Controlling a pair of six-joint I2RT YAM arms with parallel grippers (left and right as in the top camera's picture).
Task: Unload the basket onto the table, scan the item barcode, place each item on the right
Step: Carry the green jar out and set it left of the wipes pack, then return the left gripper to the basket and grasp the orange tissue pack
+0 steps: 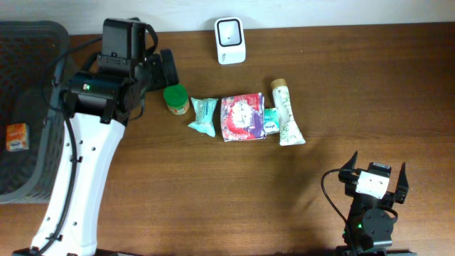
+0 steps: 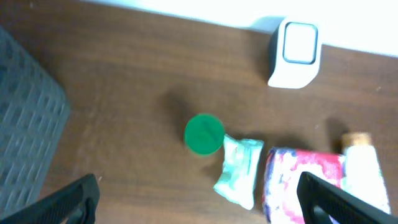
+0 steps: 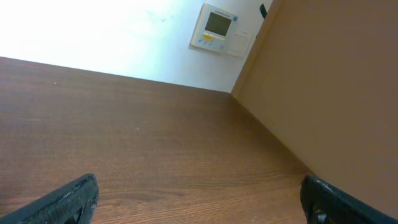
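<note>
Jaws spread wide, left and right; scanner at far table edge.

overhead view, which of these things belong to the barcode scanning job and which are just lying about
for the job: white scanner, green-lidded jar, teal packet, red packet, small teal box, white tube

probably for the job too: grey basket, orange box inside it
</note>
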